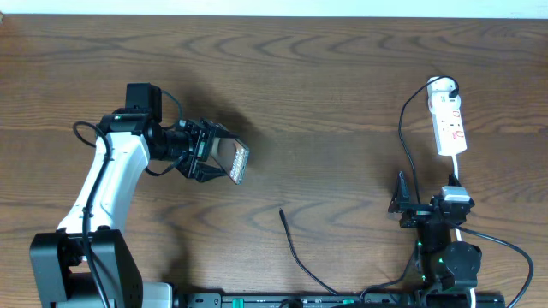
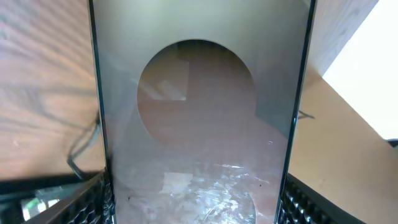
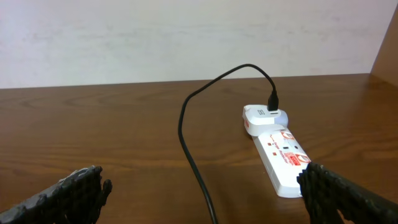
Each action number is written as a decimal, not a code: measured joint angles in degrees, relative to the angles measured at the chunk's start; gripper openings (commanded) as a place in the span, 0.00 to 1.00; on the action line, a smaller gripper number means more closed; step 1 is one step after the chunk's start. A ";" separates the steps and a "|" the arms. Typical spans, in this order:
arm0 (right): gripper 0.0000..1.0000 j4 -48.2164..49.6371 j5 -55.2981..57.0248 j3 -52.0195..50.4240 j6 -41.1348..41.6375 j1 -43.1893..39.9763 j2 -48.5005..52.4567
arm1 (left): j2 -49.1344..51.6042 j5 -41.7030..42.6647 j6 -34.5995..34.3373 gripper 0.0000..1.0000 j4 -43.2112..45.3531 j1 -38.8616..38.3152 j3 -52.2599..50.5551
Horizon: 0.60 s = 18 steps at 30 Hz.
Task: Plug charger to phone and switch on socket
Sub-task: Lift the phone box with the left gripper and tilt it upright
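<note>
Even, moderately bright light from above casts soft shadows on the wooden surface, the phone close to the left wrist lens appears hazy with pale reflections across its glossy face, and the right wrist view is sharp except at its lower corners.

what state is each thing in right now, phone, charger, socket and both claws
phone: held in the left claw, no cable reaching it
charger: tip lying loose on the table, not plugged into the phone
socket: white adapter with a black cable plugged in at one end; switch position too small to tell
left claw: shut on the phone
right claw: open, empty, facing the socket
</note>
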 measured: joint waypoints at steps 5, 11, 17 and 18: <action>0.99 0.00 -0.02 0.00 0.00 0.00 0.00 | 0.00 4.96 -3.08 0.07 -0.15 -0.02 0.00; 0.99 0.00 0.00 0.00 0.00 0.00 0.00 | 0.00 8.37 -5.05 0.07 -0.13 -0.02 0.00; 0.99 0.00 -0.02 0.00 0.00 0.00 0.00 | 0.00 10.08 -5.95 0.07 -0.15 -0.02 0.00; 0.99 -0.02 0.00 0.00 0.00 0.00 0.00 | 0.00 10.49 -6.16 0.08 -0.15 -0.02 0.00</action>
